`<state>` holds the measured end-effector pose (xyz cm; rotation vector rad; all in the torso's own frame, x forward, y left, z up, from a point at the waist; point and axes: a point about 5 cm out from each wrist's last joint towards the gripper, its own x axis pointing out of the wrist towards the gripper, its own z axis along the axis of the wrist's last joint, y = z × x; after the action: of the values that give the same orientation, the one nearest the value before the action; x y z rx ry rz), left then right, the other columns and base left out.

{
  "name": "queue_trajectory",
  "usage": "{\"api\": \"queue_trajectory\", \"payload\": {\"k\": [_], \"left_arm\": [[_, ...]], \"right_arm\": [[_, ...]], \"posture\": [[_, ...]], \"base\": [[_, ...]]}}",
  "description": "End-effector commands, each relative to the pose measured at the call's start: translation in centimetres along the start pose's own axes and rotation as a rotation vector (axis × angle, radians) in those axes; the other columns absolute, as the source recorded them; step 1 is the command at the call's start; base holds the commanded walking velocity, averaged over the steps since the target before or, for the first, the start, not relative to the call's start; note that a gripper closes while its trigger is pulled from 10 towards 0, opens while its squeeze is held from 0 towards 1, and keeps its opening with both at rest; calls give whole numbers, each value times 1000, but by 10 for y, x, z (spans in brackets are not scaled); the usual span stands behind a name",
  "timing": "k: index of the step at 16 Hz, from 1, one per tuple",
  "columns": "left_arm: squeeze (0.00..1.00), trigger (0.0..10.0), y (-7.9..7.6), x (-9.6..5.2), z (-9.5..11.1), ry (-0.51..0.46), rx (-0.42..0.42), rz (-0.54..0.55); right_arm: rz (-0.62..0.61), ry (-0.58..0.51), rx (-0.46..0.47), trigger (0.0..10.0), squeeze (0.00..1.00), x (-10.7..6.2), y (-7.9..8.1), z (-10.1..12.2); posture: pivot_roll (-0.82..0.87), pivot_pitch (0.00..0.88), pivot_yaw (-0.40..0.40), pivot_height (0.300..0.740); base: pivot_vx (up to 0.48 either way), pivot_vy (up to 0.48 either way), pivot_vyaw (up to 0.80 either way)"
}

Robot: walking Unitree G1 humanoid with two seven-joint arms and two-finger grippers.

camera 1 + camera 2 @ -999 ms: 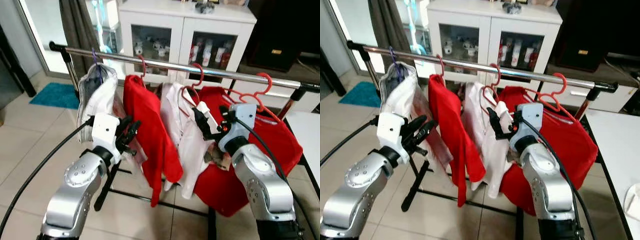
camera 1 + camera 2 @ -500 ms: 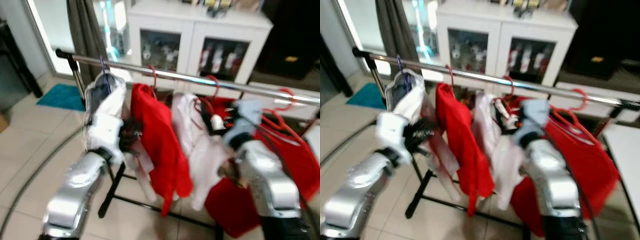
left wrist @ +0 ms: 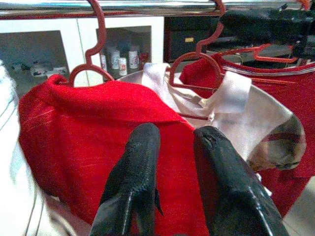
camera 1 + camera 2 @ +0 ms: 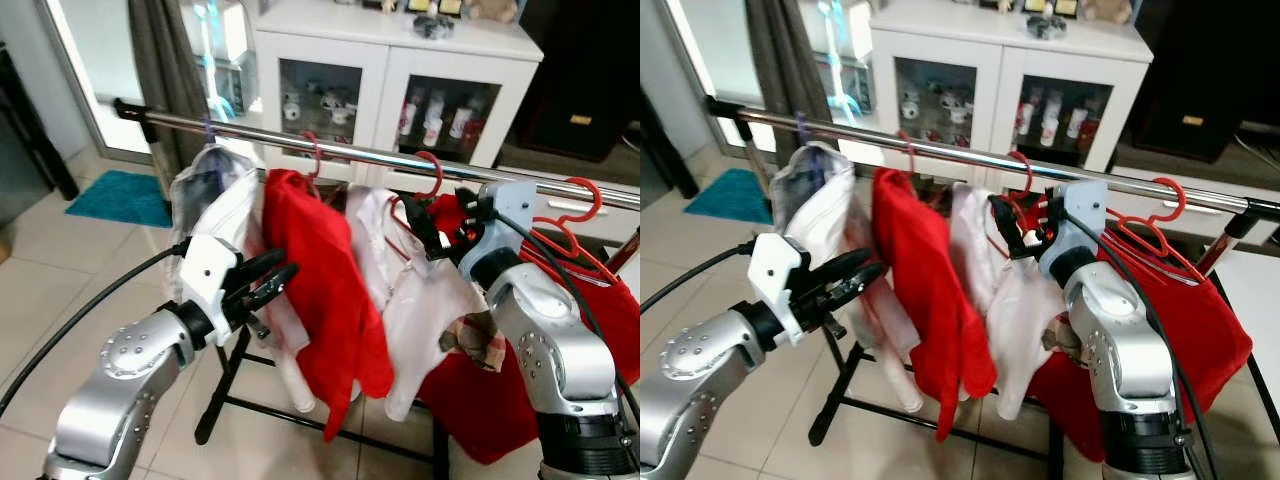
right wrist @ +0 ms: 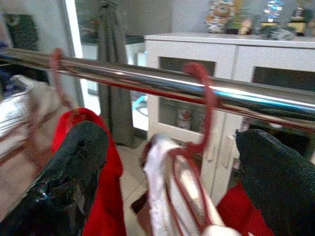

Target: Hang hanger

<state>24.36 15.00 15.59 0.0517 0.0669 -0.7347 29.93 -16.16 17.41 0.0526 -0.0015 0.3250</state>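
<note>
Hanger point(image 4: 432, 176), red, hooked on the metal rail point(image 4: 380, 156), carrying the white shirt point(image 4: 400, 290), roughly mid-rail, just in front of the right gripper.

Left to right along the rail: dark curtain point(image 4: 165, 70) behind the rail's left end; teal mat point(image 4: 118, 195) on the tile floor point(image 4: 60, 300) below it. A white striped garment point(image 4: 205, 205) hangs first, on a purple hook. Left gripper point(image 4: 262, 284) is raised beside it, pointing at the red shirt point(image 4: 325, 290), near it; whether it touches, cannot tell. Left jaws nearly closed, narrow gap between the two black fingers point(image 3: 133, 187), nothing held. The red shirt hangs on its own red hanger point(image 4: 315, 158). Next is the white shirt, collar open, a plaid patch at its sleeve end point(image 4: 478, 340).

Right gripper point(image 4: 425, 222) is up at rail height, just below the rail, at the white shirt's hanger. Right jaws wide open, fingers point(image 5: 74, 172) spread to either side of the hanger hook in the wrist view, not closed on it. Further right a second red garment point(image 4: 560, 330) hangs with more red hangers point(image 4: 575, 215) on the rail.

Behind the rail stands a white cabinet point(image 4: 400, 60) with glass doors and small bottles inside. The rack's black base bar point(image 4: 300, 415) lies on the floor beneath the clothes.
</note>
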Motion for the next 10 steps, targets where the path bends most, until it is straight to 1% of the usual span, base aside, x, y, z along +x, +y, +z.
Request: {"api": "queue_trajectory", "payload": {"k": [1, 2, 4, 5, 6, 7, 8, 9, 10], "left_arm": [[0, 10000, -2, -3, 3, -2, -12, -29], [0, 10000, -2, -5, 3, 3, -23, -47], [0, 10000, -5, -7, 3, 12, -47, -91], [0, 10000, -8, -8, 4, 22, -61, -136], [1000, 10000, -11, -9, 4, 32, -71, -166], [1000, 10000, -11, -8, 4, 32, -74, -176], [1000, 10000, -12, -8, 4, 31, -76, -178], [1000, 10000, -12, -8, 5, 35, -74, -186], [1000, 10000, -13, -8, 4, 44, -74, -199]], "right_arm": [[6, 32, -1, 10000, 1000, 1, -4, -1], [21, 58, -12, 10000, 1000, 2, -6, -3], [54, 94, 17, 10000, 1000, 7, -8, -4], [68, 156, 8, 10000, 698, 14, -11, -8], [61, 194, -25, 10000, 0, 22, -16, -9], [69, 205, -31, 10000, 0, 30, -20, -6], [72, 204, -32, 10000, 0, 31, -21, -5], [96, 202, 1, 10000, 0, 38, -22, -2], [128, 205, 8, 10000, 0, 43, -22, -1]], "posture": [[-69, 0, -38, 740], [-69, 0, -39, 740], [-71, 0, -35, 740], [-71, 0, -35, 740], [-74, 0, -30, 740], [-73, 0, -29, 740], [-73, 0, -29, 740], [-73, 0, -28, 740], [-73, 0, -28, 740]], "base": [[0, 0, 0], [0, 0, 0], [0, 0, 0], [0, 0, 0], [0, 0, 0], [0, 0, 0], [0, 0, 0], [0, 0, 0], [0, 0, 0]]}}
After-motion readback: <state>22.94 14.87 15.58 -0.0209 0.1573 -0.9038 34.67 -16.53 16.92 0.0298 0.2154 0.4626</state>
